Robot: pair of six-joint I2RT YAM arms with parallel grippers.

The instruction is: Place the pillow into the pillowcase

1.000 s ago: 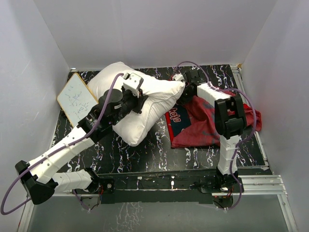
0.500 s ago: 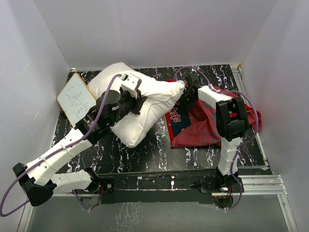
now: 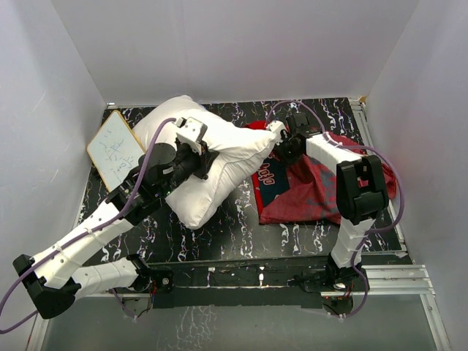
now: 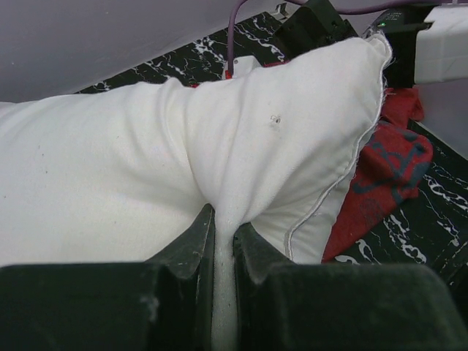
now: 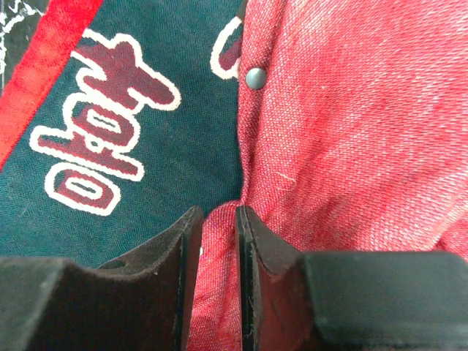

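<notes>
- Left pincer (image 4: pixel 224 219) is clenched on the pillow (image 3: pixel 234 150), with a fold of white fabric squeezed into the narrow gap between its two dark fingers.
- Right pincer (image 5: pixel 219 216) is partly open over the pillowcase (image 3: pixel 311 186). A ridge of dull red cloth lies loose between its fingers, near a small round snap (image 5: pixel 255 77).
- From above, the pillow lies plump across the far left and middle of the surface (image 3: pixel 241 227), with the left arm reaching over it.
- One pointed corner of the pillow stretches right to the right pincer and rests over the far edge of the red cloth. Whether that corner is inside the opening cannot be told.
- Most of the pillow is outside the pillowcase.
- Crumpled on the right half of the surface, the pillowcase shows a dark blue-green panel (image 5: pixel 110 139) with red, white-edged characters beside the plain red.
- At the far left, a small wood-framed white board (image 3: pixel 115 148) lies just beside the pillow.
- Black with white veins, the surface is enclosed by plain white walls (image 3: pixel 234 44).
</notes>
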